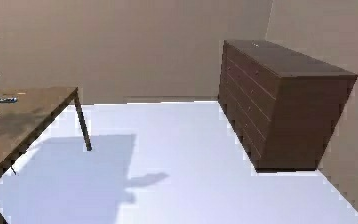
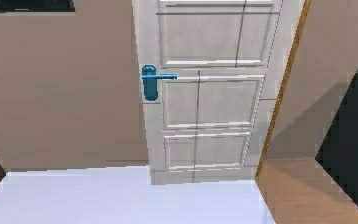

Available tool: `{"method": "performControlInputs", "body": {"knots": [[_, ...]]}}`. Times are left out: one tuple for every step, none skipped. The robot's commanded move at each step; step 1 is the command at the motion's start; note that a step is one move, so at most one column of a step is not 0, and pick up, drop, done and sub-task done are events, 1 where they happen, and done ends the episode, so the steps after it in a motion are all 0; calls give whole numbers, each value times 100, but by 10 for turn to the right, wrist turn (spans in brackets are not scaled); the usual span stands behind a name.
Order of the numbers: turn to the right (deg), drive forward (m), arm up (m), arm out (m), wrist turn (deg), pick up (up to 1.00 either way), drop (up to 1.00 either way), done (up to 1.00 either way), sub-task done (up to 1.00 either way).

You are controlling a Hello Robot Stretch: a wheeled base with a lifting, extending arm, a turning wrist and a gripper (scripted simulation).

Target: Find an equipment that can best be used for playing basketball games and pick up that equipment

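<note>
Search phase, I judge: where the basketball lies I cannot tell, nor can I tell the gripper's state. Forward view gives a wooden tabletop (image 1: 32,115) near left with a small pale item (image 1: 1,100) on it, too small to name. A dark dresser (image 1: 282,100) stands at right against the far wall, pale floor (image 1: 177,170) between. Arm side view adds a white panelled door (image 2: 212,90) with a blue handle (image 2: 152,82), and a dark cabinet edge (image 2: 352,140) at right. To do this well I would turn the base slowly, sweep floor corners and beside the dresser, and keep the arm in until something round and orange appears.
</note>
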Motion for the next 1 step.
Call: {"method": "performControlInputs", "body": {"knots": [[-60, 0, 0, 0, 0, 0, 0, 0, 0]]}}
